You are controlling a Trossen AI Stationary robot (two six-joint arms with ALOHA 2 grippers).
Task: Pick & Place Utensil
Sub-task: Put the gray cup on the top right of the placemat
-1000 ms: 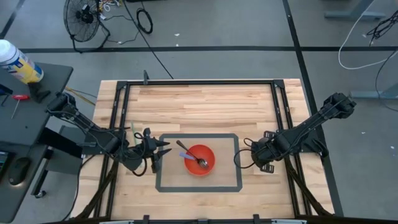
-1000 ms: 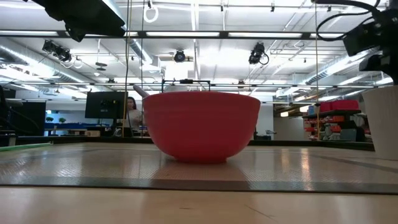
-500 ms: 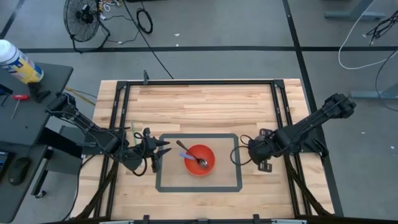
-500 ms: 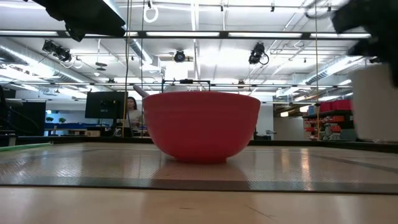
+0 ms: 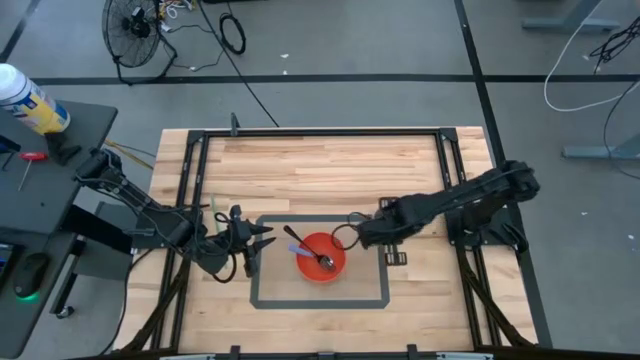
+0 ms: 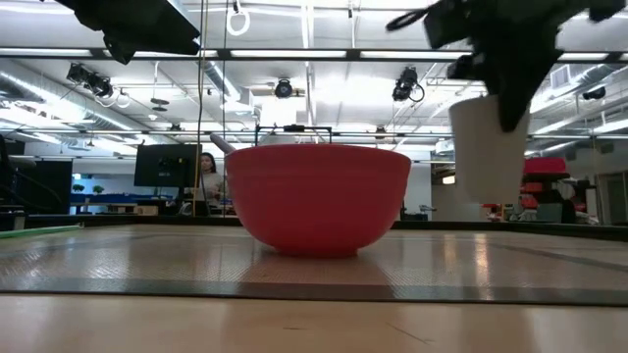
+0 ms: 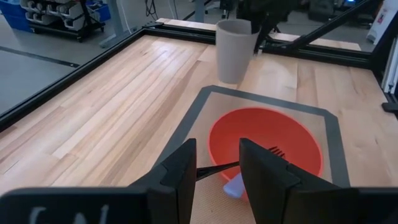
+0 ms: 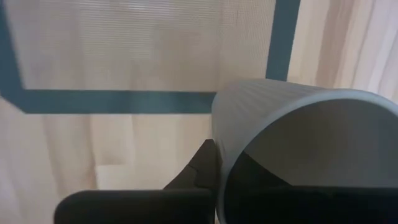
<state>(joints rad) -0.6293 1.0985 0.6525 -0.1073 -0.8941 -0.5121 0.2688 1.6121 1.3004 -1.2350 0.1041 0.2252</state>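
The right claw [image 6: 505,83], clenched on the cup's [image 7: 234,50] rim, could swing it into the bowl [image 5: 321,257] and spill the utensils [image 5: 312,253].

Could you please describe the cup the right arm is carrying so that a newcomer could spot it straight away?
Start at the red bowl inside the grey taped rectangle on the wooden table. Just beyond the bowl's rim, the right claw holds a plain pale grey cup upright. It is the only tall, straight-sided container; the bowl is low, round and holds utensils.
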